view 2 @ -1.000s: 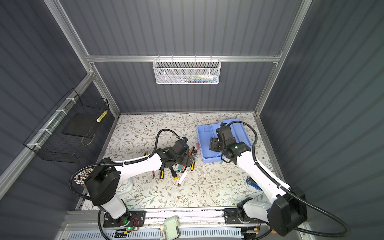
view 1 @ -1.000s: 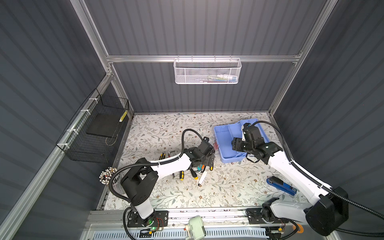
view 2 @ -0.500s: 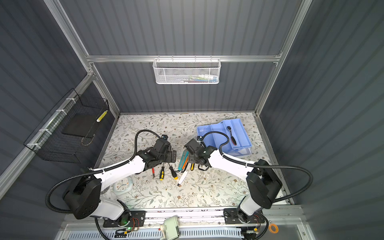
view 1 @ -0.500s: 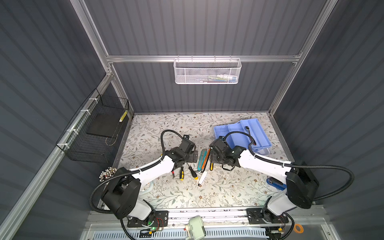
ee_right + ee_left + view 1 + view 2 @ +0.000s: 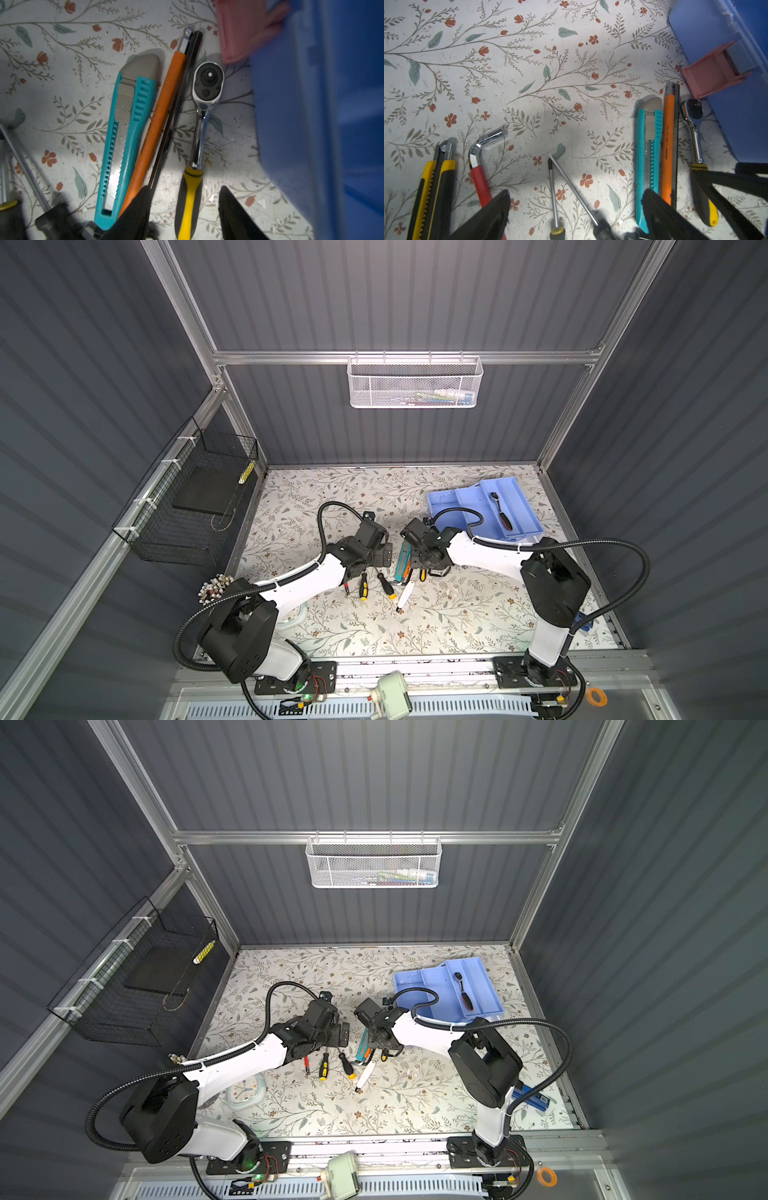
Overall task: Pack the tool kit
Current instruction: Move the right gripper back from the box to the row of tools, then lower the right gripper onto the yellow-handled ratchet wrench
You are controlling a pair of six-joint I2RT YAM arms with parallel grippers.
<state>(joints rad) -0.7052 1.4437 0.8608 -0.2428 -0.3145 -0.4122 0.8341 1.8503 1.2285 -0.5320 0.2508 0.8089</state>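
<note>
The tool kit's blue box [image 5: 457, 499] stands open at the back right, a black ratchet [image 5: 500, 510] lying in its tray. Loose tools lie in a row mid-table. My right gripper [image 5: 185, 189] is open, its jaws on either side of the yellow-black handle of a chrome ratchet [image 5: 200, 124] without touching it. Beside that lie an orange hex key [image 5: 158, 116] and a teal utility knife [image 5: 128, 124]. My left gripper [image 5: 576, 195] stands wide open over two screwdrivers [image 5: 552, 187]. A red hex key [image 5: 478, 176] and a yellow utility knife [image 5: 433, 187] lie further along. The pink latch [image 5: 714, 74] shows.
A white mesh basket [image 5: 415, 383] hangs on the back wall and a black wire basket [image 5: 195, 497] on the left wall. A blue stapler [image 5: 532, 1100] lies front right, a small clock [image 5: 245, 1092] front left, and a white tool [image 5: 404, 595] in front of the row.
My right arm swung from the blue box down to the tool row, and its jaws narrowed around the ratchet handle. My left gripper drew back leftward, still wide open.
</note>
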